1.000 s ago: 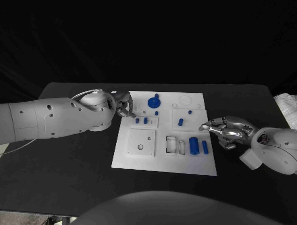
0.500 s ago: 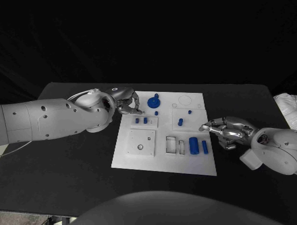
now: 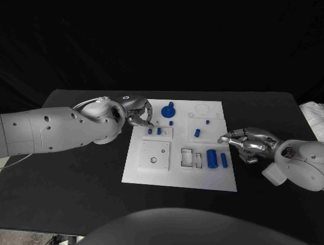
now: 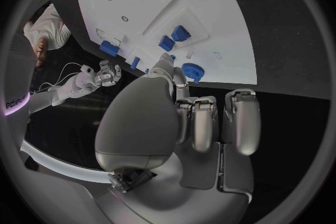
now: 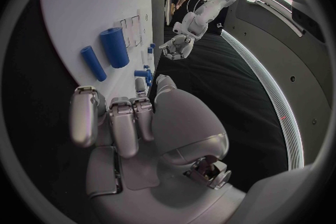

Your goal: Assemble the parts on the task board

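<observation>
Both hands wait at the white rectangular task board [image 3: 178, 176].
Left silver hand [image 3: 137, 113], fingers curled and empty, at its 10 o'clock corner; right silver hand [image 3: 245, 143], curled empty, at 3 o'clock; small blue plastic parts [image 3: 212, 158] lie on it.

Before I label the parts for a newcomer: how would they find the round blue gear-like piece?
Start at the white task board mid-table and go to its far edge. The round blue piece sits there, just beyond the left hand. It alone is disc-shaped; the others are small pegs and cylinders.
</observation>
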